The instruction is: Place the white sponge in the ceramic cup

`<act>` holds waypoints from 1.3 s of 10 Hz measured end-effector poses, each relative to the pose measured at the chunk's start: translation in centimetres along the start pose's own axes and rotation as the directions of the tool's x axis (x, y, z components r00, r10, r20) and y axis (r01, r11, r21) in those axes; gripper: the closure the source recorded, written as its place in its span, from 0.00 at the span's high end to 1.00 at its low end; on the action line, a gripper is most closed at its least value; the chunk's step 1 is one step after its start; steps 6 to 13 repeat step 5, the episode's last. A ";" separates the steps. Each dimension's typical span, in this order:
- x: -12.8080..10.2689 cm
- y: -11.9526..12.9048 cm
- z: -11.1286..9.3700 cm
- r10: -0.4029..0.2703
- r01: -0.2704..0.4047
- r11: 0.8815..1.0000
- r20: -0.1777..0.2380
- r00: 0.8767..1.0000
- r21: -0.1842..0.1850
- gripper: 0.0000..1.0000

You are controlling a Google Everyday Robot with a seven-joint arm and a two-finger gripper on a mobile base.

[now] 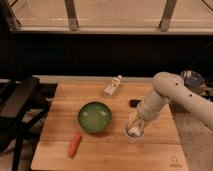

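Camera view: gripper down at cup, right of bowl; grip state cannot tell. White mass at cup mouth, likely sponge. Judged near done; remaining: withdrawal upward. Room: bowl close left, table front edge near; carrot, bottle well apart.
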 end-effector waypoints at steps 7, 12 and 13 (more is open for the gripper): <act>0.6 -1.7 -1.3 -0.022 0.022 1.000 0.021 1.000 -0.002 0.51; 0.6 -1.7 -1.3 -0.022 0.022 1.000 0.021 1.000 -0.002 0.51; 0.6 -1.7 -1.3 -0.022 0.022 1.000 0.021 1.000 -0.002 0.51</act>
